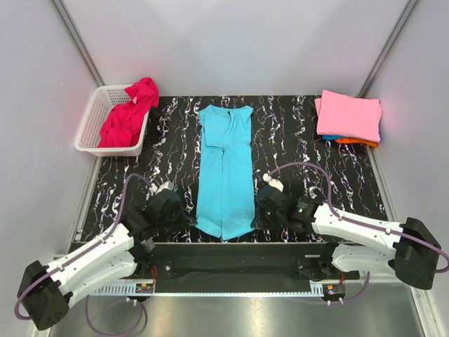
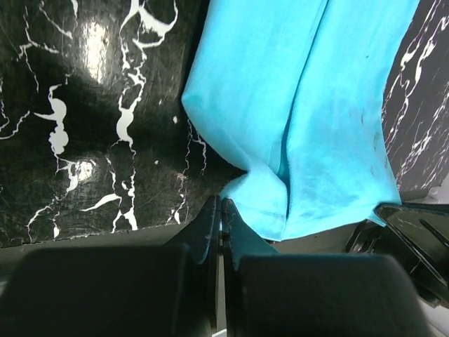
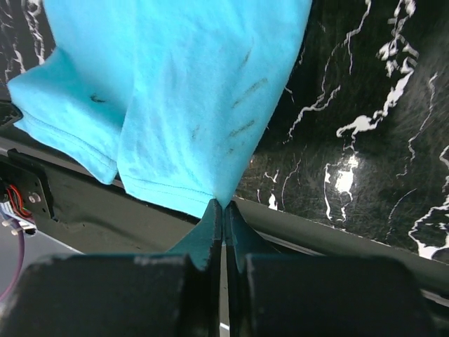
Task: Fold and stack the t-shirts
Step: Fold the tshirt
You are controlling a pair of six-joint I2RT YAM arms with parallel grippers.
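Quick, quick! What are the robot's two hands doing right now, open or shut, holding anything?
Left gripper: shut, pinching the turquoise t-shirt at its hem corner.
Right gripper: shut, pinching the same shirt's other hem corner.

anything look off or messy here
The turquoise shirt has dark streaks near its hem, like smudges, and that hem ends just short of the near edge of the table. The red shirt is bunched up and spills over the rim of the basket.
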